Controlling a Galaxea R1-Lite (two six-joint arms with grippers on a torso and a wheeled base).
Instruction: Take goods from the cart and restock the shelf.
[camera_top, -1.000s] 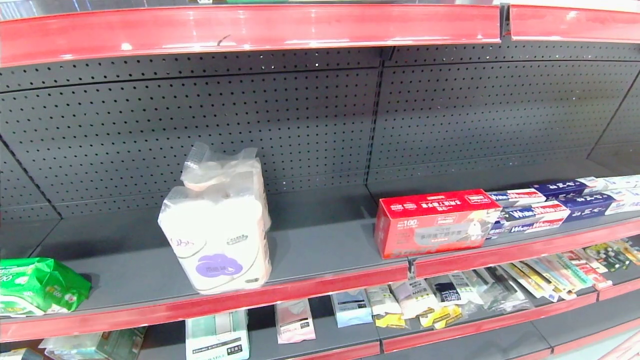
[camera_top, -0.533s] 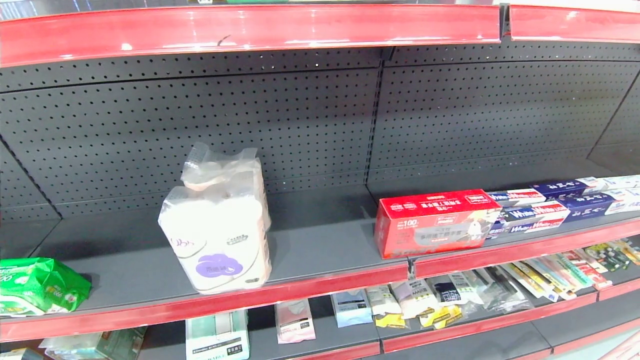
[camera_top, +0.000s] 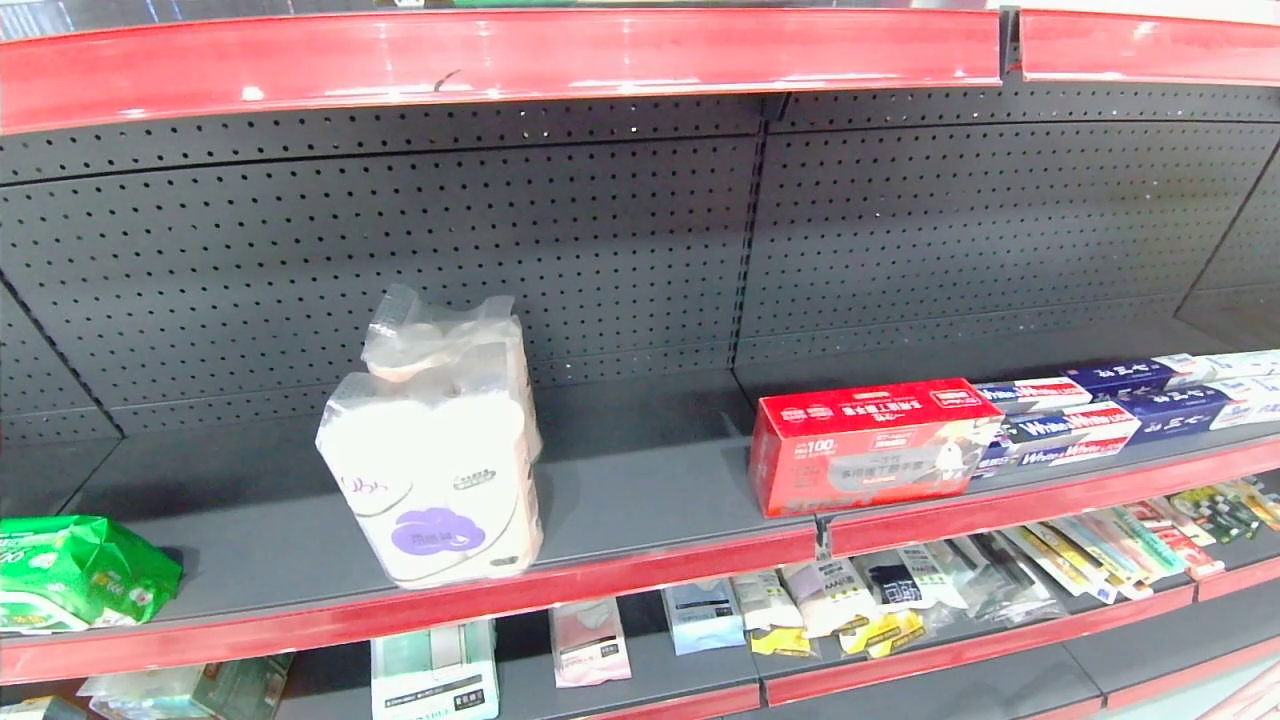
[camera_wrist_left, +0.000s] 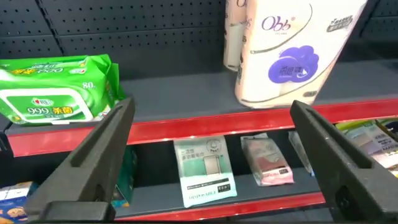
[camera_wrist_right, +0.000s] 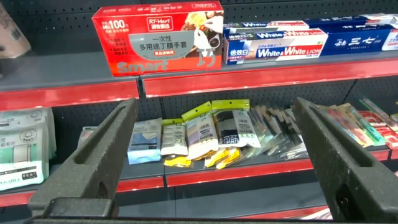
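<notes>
You had the left gripper (camera_wrist_left: 212, 106) spread wide and empty, facing the shelf (camera_top: 640, 490) front just below the toilet paper pack (camera_top: 432, 470). That pack stood upright near the shelf's front lip, green wipes pack (camera_top: 80, 570) well off to its left, red box (camera_top: 870, 445) to its right. Your right gripper (camera_wrist_right: 216, 102), likewise spread, held nothing, facing that red box.

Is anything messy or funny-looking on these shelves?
Yes. The small packets on the lower shelf lie fanned and overlapping, not in neat rows. The toilet paper pack has loose, crumpled wrap on top.
</notes>
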